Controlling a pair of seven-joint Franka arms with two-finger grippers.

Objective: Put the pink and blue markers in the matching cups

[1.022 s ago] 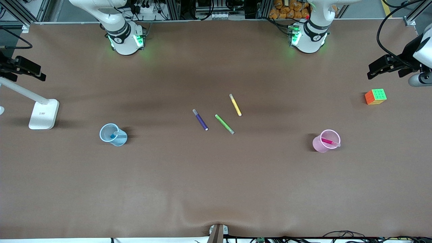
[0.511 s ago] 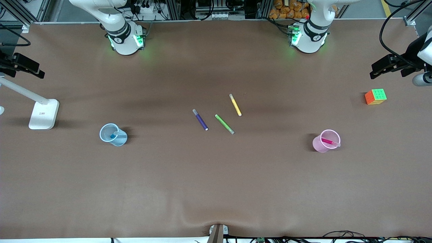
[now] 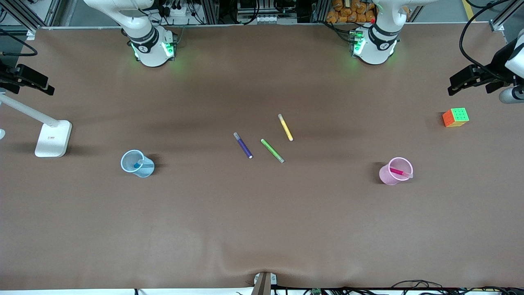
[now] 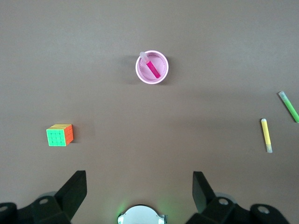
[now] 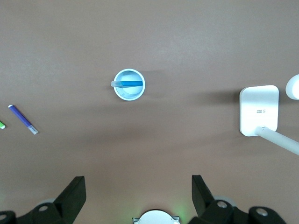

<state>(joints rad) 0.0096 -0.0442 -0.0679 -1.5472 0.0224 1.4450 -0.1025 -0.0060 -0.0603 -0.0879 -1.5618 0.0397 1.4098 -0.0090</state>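
The pink marker (image 3: 399, 172) stands leaning inside the pale pink cup (image 3: 389, 176), toward the left arm's end of the table. It also shows in the left wrist view (image 4: 153, 69) in its cup (image 4: 140, 74). The blue marker (image 3: 138, 164) leans inside the pale blue cup (image 3: 145, 169), toward the right arm's end. It also shows in the right wrist view (image 5: 131, 83) in its cup (image 5: 129, 94). My left gripper (image 4: 138, 179) (image 3: 454, 84) is open and empty, raised high. My right gripper (image 5: 137, 182) (image 3: 43, 85) is open and empty, raised high.
A purple marker (image 3: 243, 145), a green marker (image 3: 272, 150) and a yellow marker (image 3: 285, 127) lie at mid-table. A colour cube (image 3: 455, 117) sits farther from the front camera than the pink cup. A white lamp base (image 3: 53, 138) stands beside the blue cup.
Both raised grippers shifted slightly at the edges of the front view. Nothing on the table has moved.
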